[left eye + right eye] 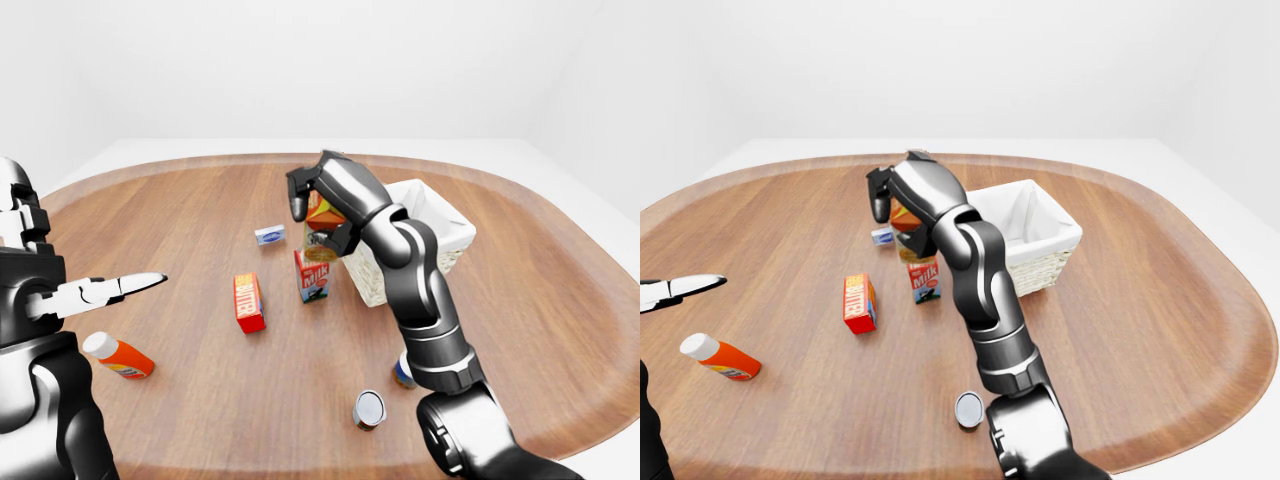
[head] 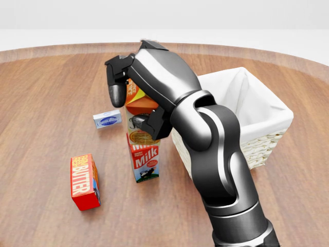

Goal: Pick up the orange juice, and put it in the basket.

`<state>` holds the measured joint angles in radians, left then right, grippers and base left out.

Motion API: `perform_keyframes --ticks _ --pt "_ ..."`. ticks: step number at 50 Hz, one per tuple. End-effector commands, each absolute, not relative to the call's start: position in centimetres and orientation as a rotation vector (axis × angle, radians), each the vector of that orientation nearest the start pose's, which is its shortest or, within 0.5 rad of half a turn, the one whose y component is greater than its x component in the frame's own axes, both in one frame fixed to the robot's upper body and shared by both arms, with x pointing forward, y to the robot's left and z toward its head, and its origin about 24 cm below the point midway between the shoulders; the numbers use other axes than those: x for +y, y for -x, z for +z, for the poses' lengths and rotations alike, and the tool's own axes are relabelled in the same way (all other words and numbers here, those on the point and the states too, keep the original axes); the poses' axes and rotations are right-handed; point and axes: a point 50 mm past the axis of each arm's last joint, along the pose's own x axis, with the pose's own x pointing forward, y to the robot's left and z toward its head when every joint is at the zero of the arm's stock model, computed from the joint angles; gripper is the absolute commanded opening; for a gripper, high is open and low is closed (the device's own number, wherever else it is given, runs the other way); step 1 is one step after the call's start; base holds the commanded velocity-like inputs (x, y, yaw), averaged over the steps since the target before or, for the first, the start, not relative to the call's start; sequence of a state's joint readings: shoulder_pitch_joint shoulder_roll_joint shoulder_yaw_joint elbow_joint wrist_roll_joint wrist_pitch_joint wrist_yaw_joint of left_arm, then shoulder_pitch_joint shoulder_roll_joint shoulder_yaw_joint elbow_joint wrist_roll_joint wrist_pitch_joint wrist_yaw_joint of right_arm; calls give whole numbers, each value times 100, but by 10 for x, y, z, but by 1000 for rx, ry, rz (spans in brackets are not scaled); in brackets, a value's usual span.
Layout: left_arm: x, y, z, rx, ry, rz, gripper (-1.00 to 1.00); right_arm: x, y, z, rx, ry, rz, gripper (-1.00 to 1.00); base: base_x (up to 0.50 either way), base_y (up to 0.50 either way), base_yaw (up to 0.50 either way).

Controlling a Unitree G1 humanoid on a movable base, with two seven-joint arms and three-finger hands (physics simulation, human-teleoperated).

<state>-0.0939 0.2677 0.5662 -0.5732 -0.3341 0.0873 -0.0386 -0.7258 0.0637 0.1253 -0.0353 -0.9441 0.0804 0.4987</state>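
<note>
Right hand (image 2: pixel 134 98): fingers clenched round the orange juice carton (image 2: pixel 138 110), held clear of the wooden table (image 2: pixel 46 87), above the milk carton (image 2: pixel 144 157) and just left of the wicker basket (image 2: pixel 257 139) (white cloth lining). Left hand (image 1: pixel 100 290): fingers straight, grasping nothing. Also on the table: butter box (image 2: pixel 84 181), small blue-labelled box (image 2: pixel 107 119), orange bottle (image 1: pixel 117 356), two cans (image 1: pixel 369 409).

OJ carton (image 2: pixel 138 103) mostly behind right hand (image 2: pixel 141 90)
</note>
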Motion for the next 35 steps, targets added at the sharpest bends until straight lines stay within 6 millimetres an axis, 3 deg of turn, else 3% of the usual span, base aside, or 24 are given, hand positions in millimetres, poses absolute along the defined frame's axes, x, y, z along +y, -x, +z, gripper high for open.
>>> perform_keyframes --ticks 1,26,35 --pt "273 -200 216 -696 -72 305 100 -34 -320 269 -634 978 375 -100 0 0 0" --pt "273 -200 216 -698 -71 305 100 -26 -338 360 -760 990 338 -100 0 0 0" --pt "273 -200 216 -698 -72 306 100 -38 -361 380 -682 969 284 -100 0 0 0"
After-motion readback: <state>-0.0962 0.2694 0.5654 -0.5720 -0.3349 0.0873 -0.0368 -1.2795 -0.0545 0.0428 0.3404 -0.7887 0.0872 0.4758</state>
